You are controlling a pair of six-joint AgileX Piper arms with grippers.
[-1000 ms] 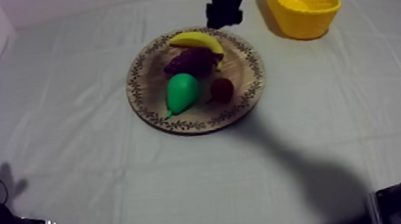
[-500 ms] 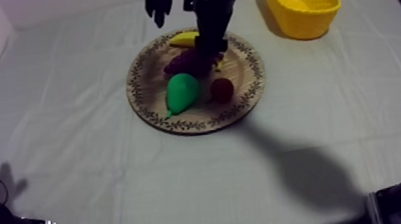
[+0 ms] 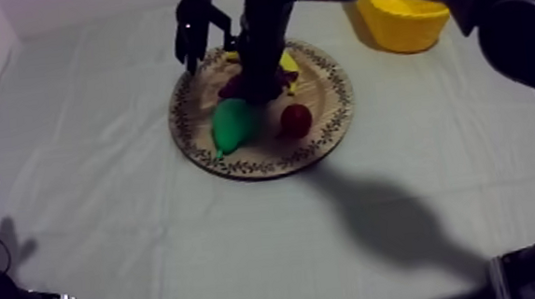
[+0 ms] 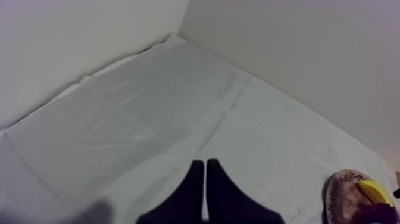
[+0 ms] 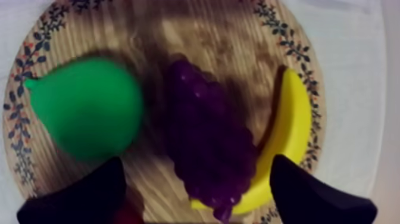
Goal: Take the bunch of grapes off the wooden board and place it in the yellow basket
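The dark purple bunch of grapes (image 5: 208, 143) lies on the round wooden board (image 5: 196, 36), between the green pear (image 5: 89, 116) and the banana (image 5: 291, 137). My right gripper (image 5: 196, 161) hangs open just above the grapes, one finger on each side. In the top view the right arm reaches in from the upper right, and its gripper (image 3: 259, 75) covers most of the grapes (image 3: 231, 87) on the board (image 3: 326, 132). The yellow basket (image 3: 400, 21) stands at the back right. My left gripper (image 4: 205, 179) is shut on nothing, low over the cloth.
A small red fruit (image 3: 295, 119) sits on the board to the right of the pear (image 3: 231, 125). The banana (image 3: 289, 63) lies along the board's far side. The right arm spans the space between board and basket. White walls close the table's back and left.
My right gripper has come from the board's far edge down onto the grapes. The pear now sits a little farther left. The left arm has not moved.
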